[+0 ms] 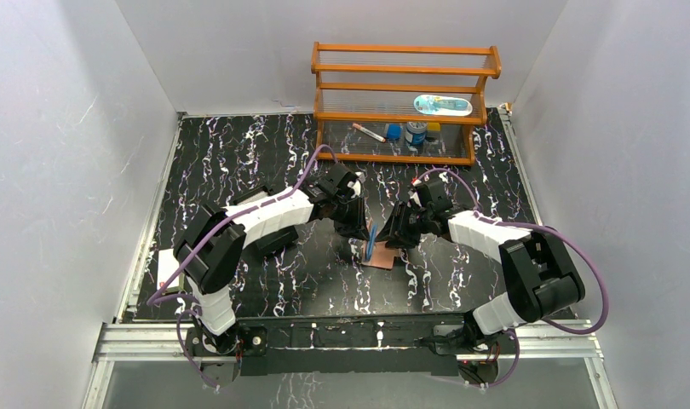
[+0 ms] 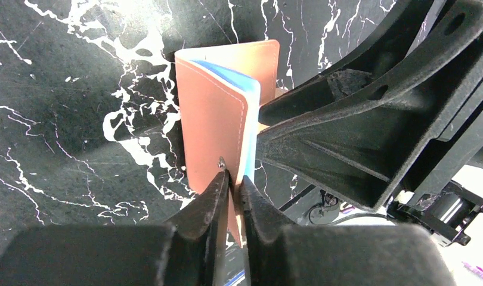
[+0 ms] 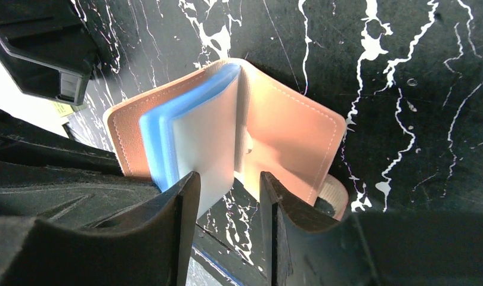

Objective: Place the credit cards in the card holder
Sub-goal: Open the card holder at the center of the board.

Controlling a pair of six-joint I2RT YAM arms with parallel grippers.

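Note:
The tan leather card holder (image 1: 382, 257) stands half open on the marbled table between both arms. My left gripper (image 2: 232, 179) is shut on the edge of one leather flap (image 2: 215, 125); a snap stud shows at its fingertip. Blue credit cards (image 3: 152, 140) and a pale grey-white one (image 3: 206, 137) stick out of the holder's fold (image 3: 287, 137). My right gripper (image 3: 227, 182) stands open at the holder's lower edge. The pale card's corner reaches between its fingers, against the left one, with a clear gap to the right one. In the top view a blue card (image 1: 371, 239) stands upright between the grippers.
A wooden two-shelf rack (image 1: 405, 102) stands at the back with a marker (image 1: 369, 132), small bottles (image 1: 416, 133) and a white-and-blue pack (image 1: 443, 105). A white slip (image 1: 167, 266) lies at the table's left edge. White walls close in three sides.

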